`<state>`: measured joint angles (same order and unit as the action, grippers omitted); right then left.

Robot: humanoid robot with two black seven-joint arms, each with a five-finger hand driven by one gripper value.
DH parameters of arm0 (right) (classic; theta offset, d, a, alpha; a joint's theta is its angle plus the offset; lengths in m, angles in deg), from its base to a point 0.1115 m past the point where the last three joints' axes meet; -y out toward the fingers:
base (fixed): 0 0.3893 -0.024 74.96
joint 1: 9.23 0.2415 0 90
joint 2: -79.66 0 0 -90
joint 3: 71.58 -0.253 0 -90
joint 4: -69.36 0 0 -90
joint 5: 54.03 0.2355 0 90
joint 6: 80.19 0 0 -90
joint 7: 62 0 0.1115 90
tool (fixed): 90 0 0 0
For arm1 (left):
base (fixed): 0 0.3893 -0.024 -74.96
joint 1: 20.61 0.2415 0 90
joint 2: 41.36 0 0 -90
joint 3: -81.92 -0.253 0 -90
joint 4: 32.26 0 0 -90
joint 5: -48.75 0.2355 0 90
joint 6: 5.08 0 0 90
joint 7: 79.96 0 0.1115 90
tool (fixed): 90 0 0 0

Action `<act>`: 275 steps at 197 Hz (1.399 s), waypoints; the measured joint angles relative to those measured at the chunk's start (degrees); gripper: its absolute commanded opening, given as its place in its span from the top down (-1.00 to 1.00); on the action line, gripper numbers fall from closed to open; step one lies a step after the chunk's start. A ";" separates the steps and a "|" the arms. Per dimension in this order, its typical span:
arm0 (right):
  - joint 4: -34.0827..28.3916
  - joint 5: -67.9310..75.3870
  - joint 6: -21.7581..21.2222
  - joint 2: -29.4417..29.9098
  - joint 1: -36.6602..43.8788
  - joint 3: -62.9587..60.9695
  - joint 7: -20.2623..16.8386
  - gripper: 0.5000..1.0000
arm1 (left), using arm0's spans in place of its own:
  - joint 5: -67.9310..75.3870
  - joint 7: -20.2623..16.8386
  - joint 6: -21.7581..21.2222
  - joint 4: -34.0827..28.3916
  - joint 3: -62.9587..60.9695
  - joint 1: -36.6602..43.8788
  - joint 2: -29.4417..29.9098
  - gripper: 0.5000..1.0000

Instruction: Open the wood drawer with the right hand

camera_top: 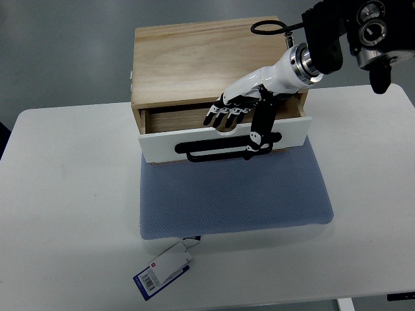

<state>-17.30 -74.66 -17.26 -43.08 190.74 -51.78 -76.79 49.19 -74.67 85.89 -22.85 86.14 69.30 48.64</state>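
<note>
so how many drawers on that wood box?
1 visible: the white-fronted drawer at the wood box front, partly pulled out, right hand over its top edge. Other sides are hidden.

1. The robot hand [243, 107] covers part of the drawer [220, 139] opening; the interior beneath is unseen.
2. The tag [164, 271] print is too small to read.
3. The tabletop [65, 214] runs past the bottom edge.

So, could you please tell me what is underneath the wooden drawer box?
The wooden drawer box sits on the rear edge of a blue mat lying on the white table. How far the mat reaches beneath is hidden by the box and its pulled-out white drawer front.
</note>
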 measured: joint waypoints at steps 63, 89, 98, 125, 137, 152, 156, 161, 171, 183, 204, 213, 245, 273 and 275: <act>1.09 5.70 -0.07 -6.01 1.55 -8.50 -0.04 -0.65 | 0.00 0.00 0.00 0.00 0.00 0.00 0.00 -1.00; 3.24 10.66 5.20 -8.77 0.44 -12.59 0.40 -0.65 | 0.00 0.00 0.00 0.00 0.00 0.00 0.00 -1.00; 4.58 13.10 8.09 -9.83 -0.81 -14.20 1.33 -0.65 | 0.00 0.00 0.00 0.00 0.00 -0.01 0.00 -1.00; 8.26 16.36 15.33 -13.13 -6.07 -18.83 5.09 -0.66 | 0.00 0.00 0.00 0.00 0.00 0.00 0.00 -1.00; 10.01 16.68 18.14 -15.10 -11.17 -23.01 6.73 -0.66 | 0.00 -0.01 0.00 0.00 0.01 -0.01 0.00 -1.00; 11.78 16.75 20.22 -16.78 -17.24 -28.47 7.49 -0.66 | 0.00 0.00 0.00 0.00 0.00 0.01 0.00 -1.00; 12.20 16.75 20.67 -17.07 -18.87 -30.07 7.58 -0.66 | 0.00 0.00 0.00 0.00 0.00 0.00 0.00 -1.00; 12.80 16.75 21.25 -17.38 -21.19 -32.33 7.67 -0.66 | 0.00 -0.01 0.00 0.00 0.01 -0.01 0.00 -1.00; 14.16 16.72 22.38 -17.85 -25.99 -37.07 7.73 -0.67 | 0.00 0.00 0.00 0.00 -0.01 0.01 0.00 -1.00; 15.68 16.53 23.26 -18.03 -31.42 -42.50 7.75 -0.67 | 0.00 0.00 0.00 0.00 0.00 0.00 0.00 -1.00; 18.35 16.16 23.85 -17.80 -40.54 -51.52 7.77 -0.68 | 0.00 0.00 0.00 0.00 0.00 0.01 0.00 -1.00; 19.19 16.01 23.84 -17.41 -43.97 -54.89 7.77 -0.69 | 0.00 0.00 0.00 0.00 0.00 0.00 0.00 -1.00; 22.62 14.62 23.74 -13.84 -55.12 -65.79 7.77 -0.69 | 0.00 0.00 0.00 0.00 0.00 0.00 0.00 -1.00; 25.48 11.01 23.78 -9.18 -62.64 -73.09 7.78 -0.69 | 0.00 0.00 0.00 0.00 0.00 0.00 0.00 -1.00; 25.63 10.71 23.80 -8.86 -63.06 -73.52 7.78 -0.69 | 0.00 0.00 0.00 0.00 0.00 0.01 0.00 -1.00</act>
<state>8.33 -63.95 6.54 -51.95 127.68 -125.31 -69.01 49.19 -74.67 85.89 -22.86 86.14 69.31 48.65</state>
